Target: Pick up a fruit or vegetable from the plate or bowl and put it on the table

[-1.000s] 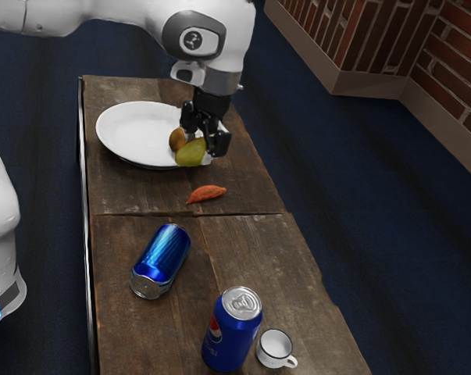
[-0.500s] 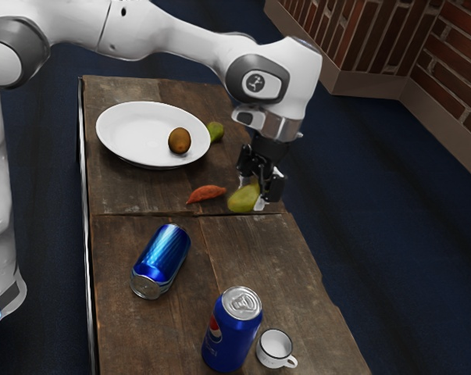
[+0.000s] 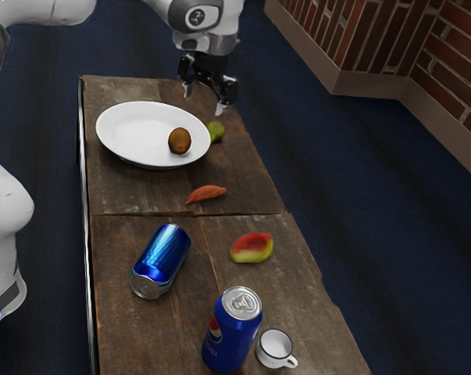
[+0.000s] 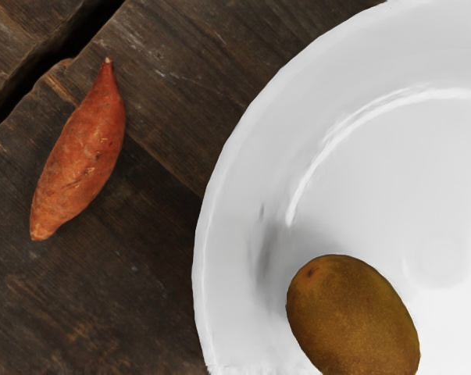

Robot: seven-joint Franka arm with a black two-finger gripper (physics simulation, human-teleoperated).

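My gripper (image 3: 204,100) is open above the table's far part, beyond the plate's edge, with nothing between its fingers. The white plate (image 3: 133,129) holds a brown kiwi-like fruit (image 3: 180,141) near its rim. A red-and-yellow mango (image 3: 251,248) lies on the wooden table (image 3: 243,301), apart from the plate. Against the plate's outer side is a green fruit (image 3: 215,131), partly hidden. An orange sweet potato (image 3: 207,193) rests on the wood. In the wrist view the sweet potato (image 4: 80,152) lies beside the plate (image 4: 243,164), and the brown fruit (image 4: 352,316) is inside the rim.
A blue can (image 3: 162,261) lies on its side, and a Pepsi can (image 3: 232,330) stands upright beside a small white mug (image 3: 275,348). A narrow gap (image 4: 54,62) runs between the table's boards. A brick wall (image 3: 454,70) rises beyond the table.
The mango has been let go and now lies on the table, nearer the cans. My gripper has opened and moved back up toward the plate's far side.
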